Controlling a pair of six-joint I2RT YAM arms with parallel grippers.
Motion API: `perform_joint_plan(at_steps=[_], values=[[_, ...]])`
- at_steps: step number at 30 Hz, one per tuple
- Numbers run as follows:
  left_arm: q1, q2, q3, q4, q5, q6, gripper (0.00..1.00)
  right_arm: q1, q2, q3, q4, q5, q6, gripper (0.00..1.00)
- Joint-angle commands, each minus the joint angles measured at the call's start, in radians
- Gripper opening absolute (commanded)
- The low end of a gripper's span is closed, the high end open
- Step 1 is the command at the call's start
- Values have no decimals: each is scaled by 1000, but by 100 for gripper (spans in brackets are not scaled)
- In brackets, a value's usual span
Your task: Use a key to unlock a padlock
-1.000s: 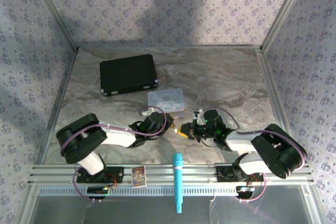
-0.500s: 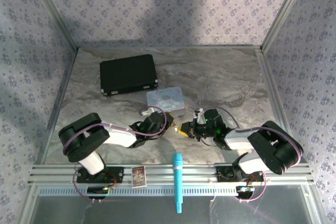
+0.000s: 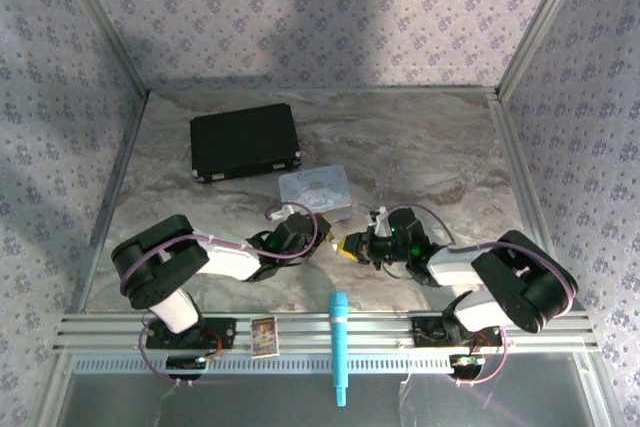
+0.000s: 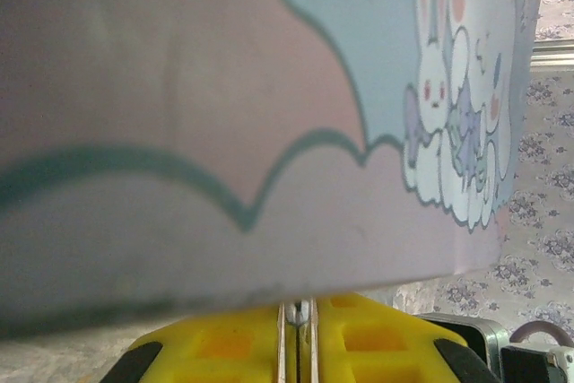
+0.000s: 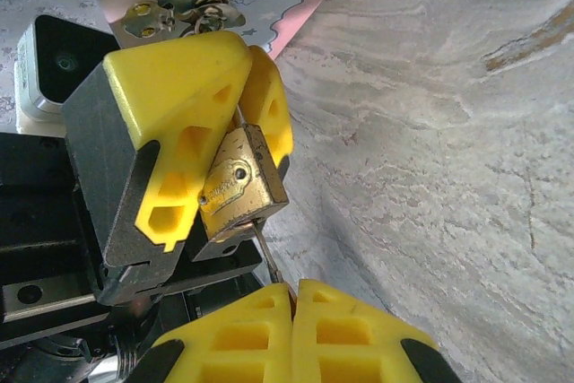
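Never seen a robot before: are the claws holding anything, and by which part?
The left claw grips the padlock at its shackle end; the right claw grips the key by its head end.

This is a robot lab cell, a staged test bench and no lived-in room. Bare aluminium posts [image 3: 100,22] frame it, and the walls [image 3: 330,7] are flat sheets printed with one repeating floral pattern. The table [image 3: 430,147] has a marble-look top, edged at the near side by slotted aluminium rails [image 3: 380,332]. The left arm [image 3: 170,267] and right arm [image 3: 510,287] are bolted there, purple cables [image 3: 146,347] looping at their bases. The left gripper [image 4: 296,316] and right gripper [image 5: 292,291] have bright yellow plastic fingers with cut-out pockets. Unrelated props lie about: a black case [image 3: 245,140], a pastel tin [image 3: 316,190], a teal tool [image 3: 339,342], a card [image 3: 263,334].
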Motion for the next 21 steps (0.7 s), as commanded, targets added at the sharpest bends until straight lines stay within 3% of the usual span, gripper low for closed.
perform_joint_plan(at_steps=[1, 6, 21], values=[[-6, 19, 15, -52, 63, -72, 7, 6, -2, -3, 67, 37, -9, 0], [-7, -7, 29, -118, 56, -44, 7, 5, -6, -5, 68, 44, -12, 0], [9, -1, 22, -94, 55, -77, 0, -13, -91, -61, -14, 49, -35, 0]])
